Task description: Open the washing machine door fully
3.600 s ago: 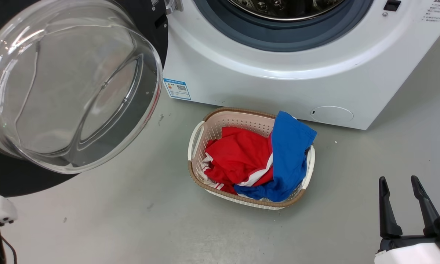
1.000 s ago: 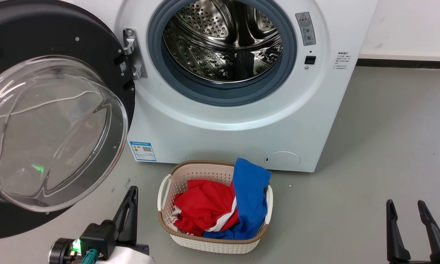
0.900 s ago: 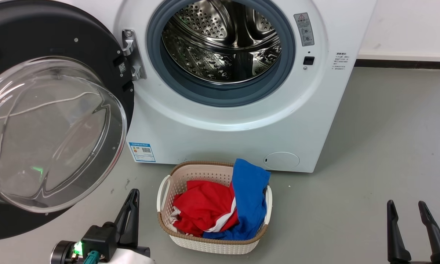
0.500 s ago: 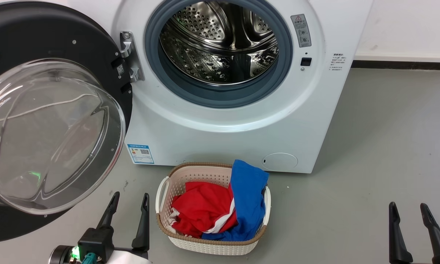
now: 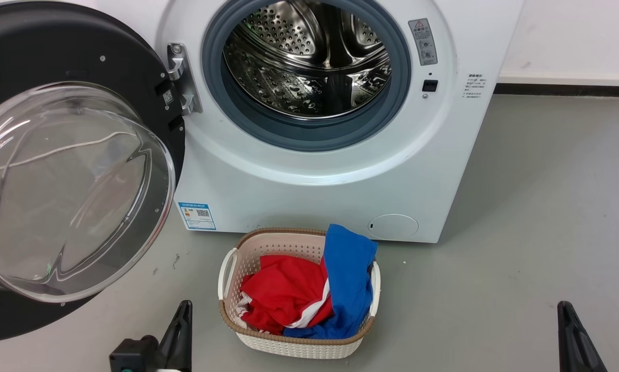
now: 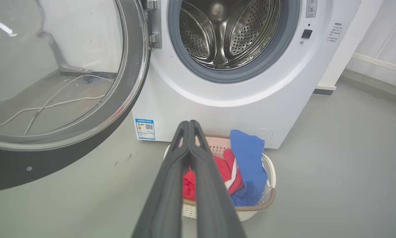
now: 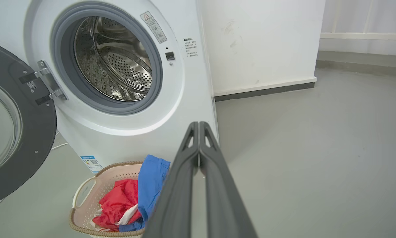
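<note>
The washing machine door (image 5: 56, 46) is standing swung wide on its hinge (image 5: 181, 77), left of the drum (image 5: 309, 57), leaving the opening clear above the laundry basket (image 5: 281, 232). Left gripper (image 6: 188, 123) and right gripper (image 7: 198, 124) are hovering low, well apart from the door, fingers pressed together on nothing; the task is appearing complete.

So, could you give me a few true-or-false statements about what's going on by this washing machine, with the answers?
1. The washing machine door is swung open. True.
2. The drum is packed with clothes. False: it looks empty; the red and blue clothes lie in the basket.
3. The basket stands on the floor before the washing machine. True.
4. The left end effector grips the door. False: it is shut on nothing, apart from the door.
</note>
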Robot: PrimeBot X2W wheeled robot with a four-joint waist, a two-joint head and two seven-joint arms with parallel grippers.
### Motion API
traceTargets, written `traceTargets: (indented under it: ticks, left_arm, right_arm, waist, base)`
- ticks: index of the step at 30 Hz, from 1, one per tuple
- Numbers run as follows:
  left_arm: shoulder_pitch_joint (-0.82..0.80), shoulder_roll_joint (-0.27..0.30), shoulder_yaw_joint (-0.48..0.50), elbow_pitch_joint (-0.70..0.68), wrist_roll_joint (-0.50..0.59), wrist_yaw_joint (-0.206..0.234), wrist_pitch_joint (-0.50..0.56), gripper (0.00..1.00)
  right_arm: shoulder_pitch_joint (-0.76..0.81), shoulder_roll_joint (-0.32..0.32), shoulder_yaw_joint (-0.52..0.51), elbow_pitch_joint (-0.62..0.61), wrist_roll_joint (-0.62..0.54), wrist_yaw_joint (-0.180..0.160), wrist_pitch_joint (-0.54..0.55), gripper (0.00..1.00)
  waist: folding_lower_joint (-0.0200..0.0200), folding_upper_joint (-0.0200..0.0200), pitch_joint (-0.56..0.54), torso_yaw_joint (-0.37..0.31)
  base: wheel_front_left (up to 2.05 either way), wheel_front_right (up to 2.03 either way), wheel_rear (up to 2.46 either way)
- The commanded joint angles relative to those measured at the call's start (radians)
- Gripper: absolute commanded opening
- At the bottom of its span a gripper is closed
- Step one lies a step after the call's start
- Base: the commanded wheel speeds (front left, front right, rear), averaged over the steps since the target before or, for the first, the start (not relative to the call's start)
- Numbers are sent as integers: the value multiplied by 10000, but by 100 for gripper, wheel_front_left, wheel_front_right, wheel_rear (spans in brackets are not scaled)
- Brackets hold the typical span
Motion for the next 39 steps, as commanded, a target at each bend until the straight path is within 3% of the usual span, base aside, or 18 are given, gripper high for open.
traceTargets:
  ticks: [1,20,39]
  left_arm:
    - [-256,21,75,-121,-355,-30,57,0]
    - [-696,11,351,-34,-3957,-137,902,0]
    - [-1080,4,599,70,-6858,-225,1611,0]
  right_arm:
    - [-208,-32,10,-101,351,0,54,0]
    - [-1011,-107,157,457,3805,0,862,0]
    - [-1656,-141,246,909,6575,-1,1545,0]
  waist:
    - [0,-1,1,-5]
    - [0,-1,35,-126]
    - [0,-1,68,-247]
  base:
    - [0,0,0]
    - [0,0,0]
    - [0,0,0]
